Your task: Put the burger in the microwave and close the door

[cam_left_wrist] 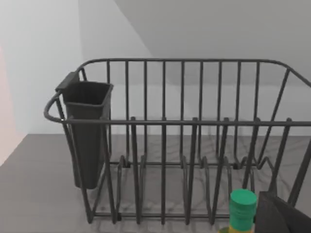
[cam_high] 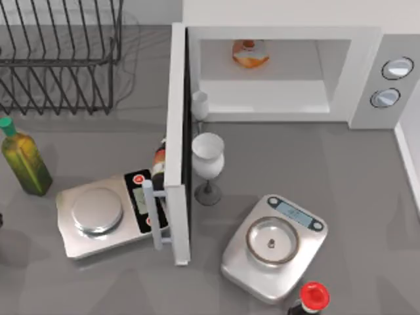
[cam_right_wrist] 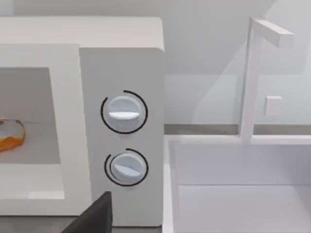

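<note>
The burger [cam_high: 250, 54], an orange-tan bun with a pale band, lies deep inside the white microwave [cam_high: 359, 79], near the back wall of its pale cavity. In the right wrist view the burger [cam_right_wrist: 9, 136] peeks in beside the microwave's grey panel [cam_right_wrist: 121, 63] with its two round knobs. The door [cam_high: 176, 131] stands wide open, swung out toward the table's front, and its bar handle [cam_high: 152, 216] hangs over a steel scale. A dark part of my left gripper [cam_left_wrist: 284, 216] and of my right gripper [cam_right_wrist: 95, 216] shows at each wrist view's edge.
A wire dish rack [cam_high: 59, 59] stands at the back left, with an olive-oil bottle [cam_high: 25, 161] in front of it. Two steel scales [cam_high: 98, 213] [cam_high: 274, 244] flank the door. A wine glass [cam_high: 208, 157] stands by the door's inner face. A red-capped bottle [cam_high: 312, 296] sits at the front.
</note>
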`<state>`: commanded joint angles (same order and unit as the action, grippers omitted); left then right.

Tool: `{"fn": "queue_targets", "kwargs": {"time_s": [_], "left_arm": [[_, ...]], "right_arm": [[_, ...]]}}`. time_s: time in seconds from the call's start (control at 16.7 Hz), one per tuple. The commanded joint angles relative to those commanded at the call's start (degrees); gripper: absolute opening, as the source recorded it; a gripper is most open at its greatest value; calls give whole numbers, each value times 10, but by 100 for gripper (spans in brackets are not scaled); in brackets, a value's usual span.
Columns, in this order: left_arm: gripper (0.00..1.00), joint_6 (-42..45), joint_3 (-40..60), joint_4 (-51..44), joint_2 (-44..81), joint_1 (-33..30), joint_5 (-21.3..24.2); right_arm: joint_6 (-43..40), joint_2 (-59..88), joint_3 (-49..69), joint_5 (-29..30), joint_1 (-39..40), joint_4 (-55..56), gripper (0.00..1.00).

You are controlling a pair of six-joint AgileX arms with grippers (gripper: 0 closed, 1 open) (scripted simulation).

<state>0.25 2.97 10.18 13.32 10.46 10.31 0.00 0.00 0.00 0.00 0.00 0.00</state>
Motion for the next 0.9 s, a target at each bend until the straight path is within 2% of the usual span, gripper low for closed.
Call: {"fn": "queue_targets", "kwargs": {"time_s": [0.12, 0.48, 0.6, 0.9], "left_arm": [[0, 0, -3, -2, -4, 15, 15], [0, 0, 3, -3, -2, 5, 7], [0, 0, 16, -10, 0, -21, -18], [0, 0, 50, -47, 2, -117, -118]], "right_arm": [[0, 0, 0, 0, 0, 0, 100], [0, 0, 0, 0, 0, 0, 100], [0, 0, 0, 0, 0, 0, 100], [0, 0, 0, 0, 0, 0, 100]]}}
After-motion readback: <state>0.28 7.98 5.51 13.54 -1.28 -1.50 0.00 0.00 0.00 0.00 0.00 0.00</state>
